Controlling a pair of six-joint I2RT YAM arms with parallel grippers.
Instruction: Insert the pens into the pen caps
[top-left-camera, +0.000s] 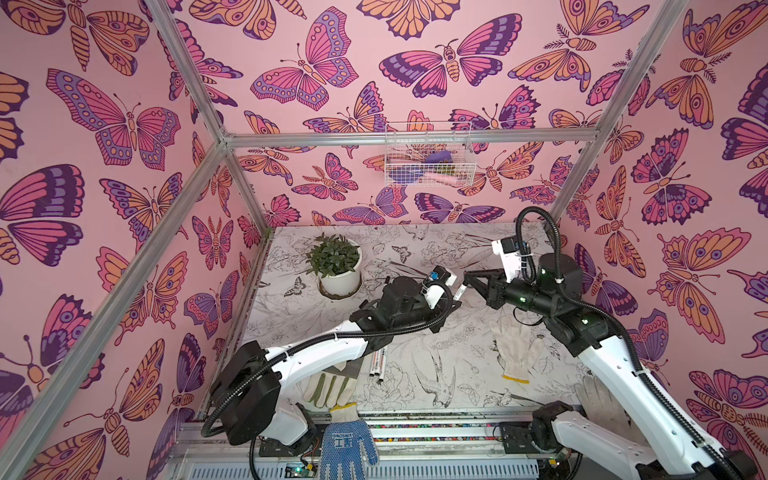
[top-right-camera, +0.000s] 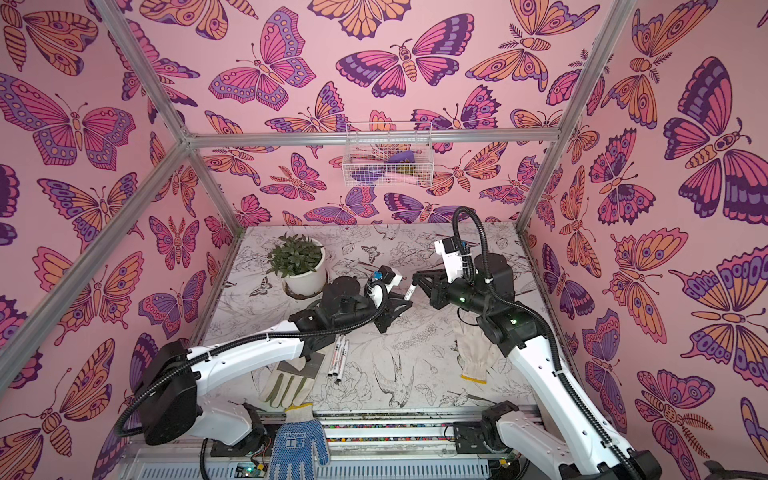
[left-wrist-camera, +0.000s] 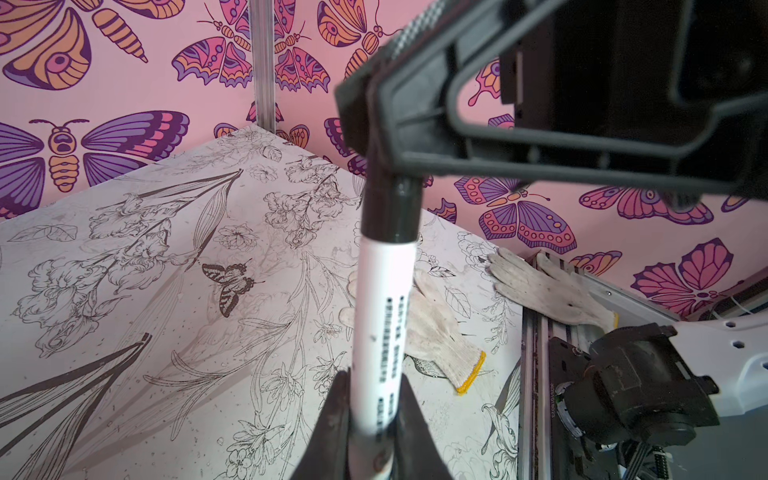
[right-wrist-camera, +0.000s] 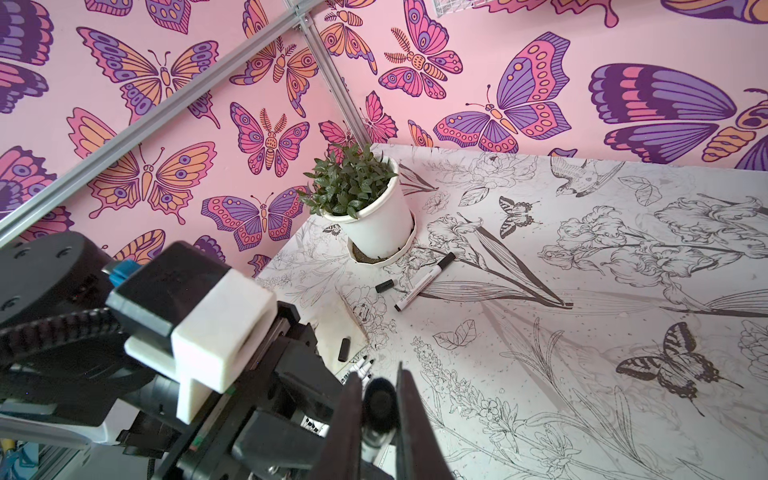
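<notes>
Top views, from the left: white potted plant (top-left-camera: 334, 266) at the far-left corner of the table (top-left-camera: 415, 249). Near its pot, seen from the right wrist: one capped pen (right-wrist-camera: 424, 282) lying flat, a loose cap (right-wrist-camera: 384, 286) just beside it, a second loose cap (right-wrist-camera: 343, 350) close to the dark tips of the spare pens (top-right-camera: 338, 355). In both top views, those spares side by side on the table, partly under the left arm, just beside a work glove (top-right-camera: 291, 384).

Mid-table, raised clear of the surface and tilted: held pen (top-right-camera: 409, 292). Pinched low on its white barrel by the left gripper (left-wrist-camera: 372, 399), jaws closed tight on it, label print showing above them. Over the writing end, black cap (left-wrist-camera: 390, 212), clamped across its far end by the right gripper (right-wrist-camera: 378, 415), shut on that cap alone. Looks seated or nearly so against the barrel; clicked home or not, cannot tell.

Handling, as a judgement: light, stiff, smooth plastic, round, so prone to rolling or swivelling between flat fingers. Best taken mid-barrel for a pen, squarely across the cylinder for a cap, well back from its open rim; axes lined up, push straight along the length. Not fragile, but easily popped sideways by an off-axis squeeze.

Far right, white knit glove (top-left-camera: 515, 349) lying flat, well apart from every pen.
</notes>
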